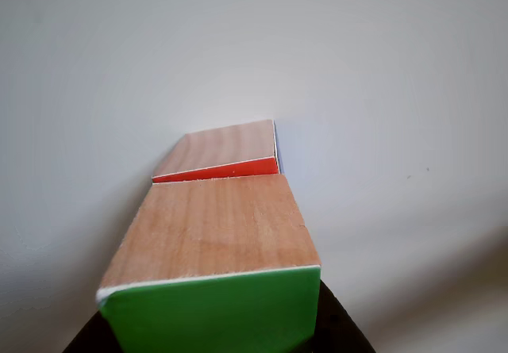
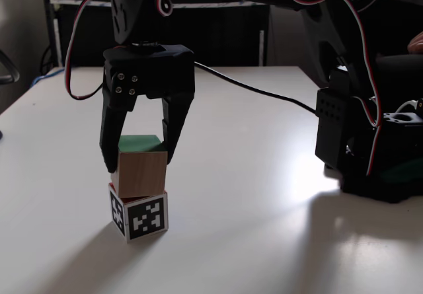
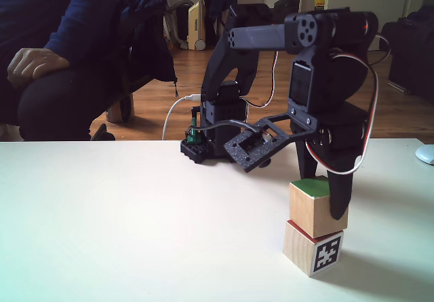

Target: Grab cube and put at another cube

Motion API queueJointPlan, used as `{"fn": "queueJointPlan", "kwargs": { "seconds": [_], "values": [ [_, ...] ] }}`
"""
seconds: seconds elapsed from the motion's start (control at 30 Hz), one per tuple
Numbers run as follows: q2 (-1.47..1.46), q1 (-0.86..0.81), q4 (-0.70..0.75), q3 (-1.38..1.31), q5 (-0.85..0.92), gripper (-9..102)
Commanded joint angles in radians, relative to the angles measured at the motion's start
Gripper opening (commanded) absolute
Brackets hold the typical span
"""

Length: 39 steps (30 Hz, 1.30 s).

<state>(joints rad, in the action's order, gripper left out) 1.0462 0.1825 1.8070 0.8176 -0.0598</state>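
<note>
Cube (image 2: 139, 168) sits stacked on another cube (image 2: 140, 215), slightly askew; my gripper (image 2: 137, 156) straddles the top one, jaws at its sides, grip uncertain.

The white table (image 3: 102, 234) serves as the landmark. Behind its far edge in a fixed view sits a person, 1 hand (image 3: 34, 64) resting on a dark-trousered knee (image 3: 61, 108). Further back from the table lies a wooden floor (image 3: 196, 98), with a pale heater (image 3: 196, 25) standing on it. In a fixed view, a black cable (image 2: 258, 90) runs across the table, and a dark shelf (image 2: 218, 33) stands beyond its far edge.
</note>
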Motion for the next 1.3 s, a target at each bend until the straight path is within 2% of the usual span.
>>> {"fn": "queueJointPlan", "kwargs": {
  "seconds": [0.0, 0.3, 0.63, 1.03, 1.27],
  "values": [
    [0.005, -0.002, -0.002, -0.034, 0.005, 26],
    [0.012, -0.011, 0.000, -0.029, -0.002, 38],
    [0.092, -0.006, 0.000, 0.005, -0.012, 39],
    [0.512, 0.086, 0.000, 0.279, -0.026, 40],
    [0.805, 0.058, 0.000, 0.434, -0.026, 43]
  ]
}}
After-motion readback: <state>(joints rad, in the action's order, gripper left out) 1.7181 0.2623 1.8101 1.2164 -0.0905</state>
